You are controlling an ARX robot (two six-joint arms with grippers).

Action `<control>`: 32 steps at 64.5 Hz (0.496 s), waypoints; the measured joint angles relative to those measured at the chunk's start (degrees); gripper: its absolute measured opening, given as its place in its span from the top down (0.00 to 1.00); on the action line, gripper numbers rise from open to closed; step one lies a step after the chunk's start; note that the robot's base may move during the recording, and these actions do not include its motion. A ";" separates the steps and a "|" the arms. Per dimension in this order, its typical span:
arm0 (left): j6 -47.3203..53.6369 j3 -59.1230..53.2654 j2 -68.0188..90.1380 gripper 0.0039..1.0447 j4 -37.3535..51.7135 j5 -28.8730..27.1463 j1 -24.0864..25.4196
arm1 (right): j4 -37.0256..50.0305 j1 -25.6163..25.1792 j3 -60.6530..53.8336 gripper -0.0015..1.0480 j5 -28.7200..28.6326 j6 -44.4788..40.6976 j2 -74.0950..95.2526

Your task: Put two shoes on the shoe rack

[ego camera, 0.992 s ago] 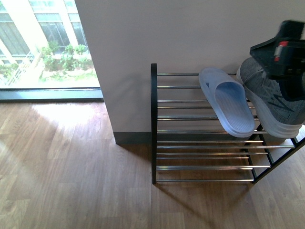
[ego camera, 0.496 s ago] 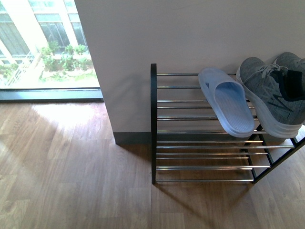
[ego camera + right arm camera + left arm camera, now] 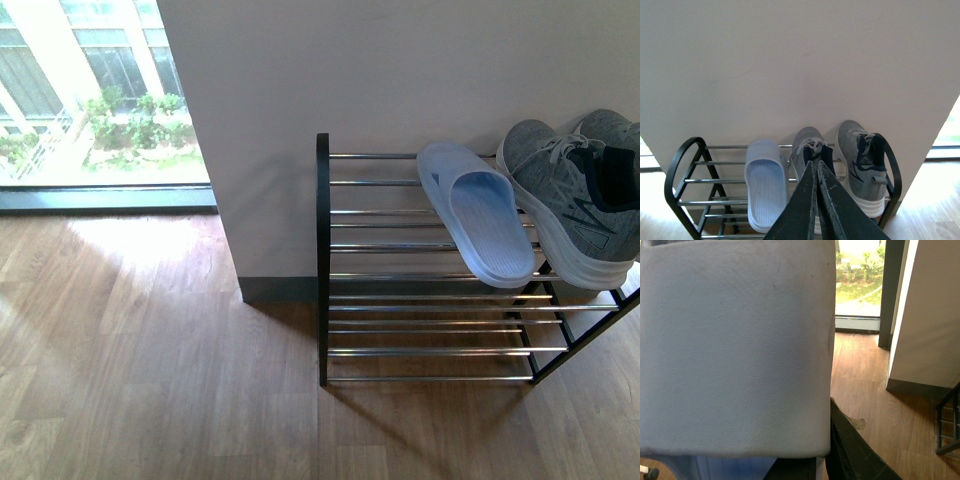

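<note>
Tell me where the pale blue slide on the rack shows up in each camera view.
Front view: the slide lies on the top tier of the rack, just left of a grey sneaker.
Left wrist view: no slide on the rack is visible here; only a corner of the rack shows.
Right wrist view: the slide lies beside two sneakers.
Shared landmark: the rack's black frame.

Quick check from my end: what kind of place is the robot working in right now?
Probably an indoor entryway or hallway, in a home or an office. A shoe rack stands against a plain wall on wood-look flooring, and a floor-level window looks onto greenery.
</note>
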 joint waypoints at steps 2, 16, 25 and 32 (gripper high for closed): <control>0.00 0.00 0.00 0.99 0.00 0.00 0.00 | -1.07 -0.07 -0.04 0.98 -0.11 -0.02 -1.20; 0.00 0.00 0.00 0.99 0.00 0.00 0.00 | -8.52 -0.11 -0.09 0.98 -0.44 -0.02 -9.62; 0.00 0.00 0.00 0.99 0.00 0.00 0.00 | -12.55 -0.11 -0.11 0.98 -0.44 -0.02 -13.94; 0.00 0.00 0.00 0.99 0.00 0.00 0.00 | -15.37 -0.11 -0.11 0.98 -0.46 -0.02 -16.94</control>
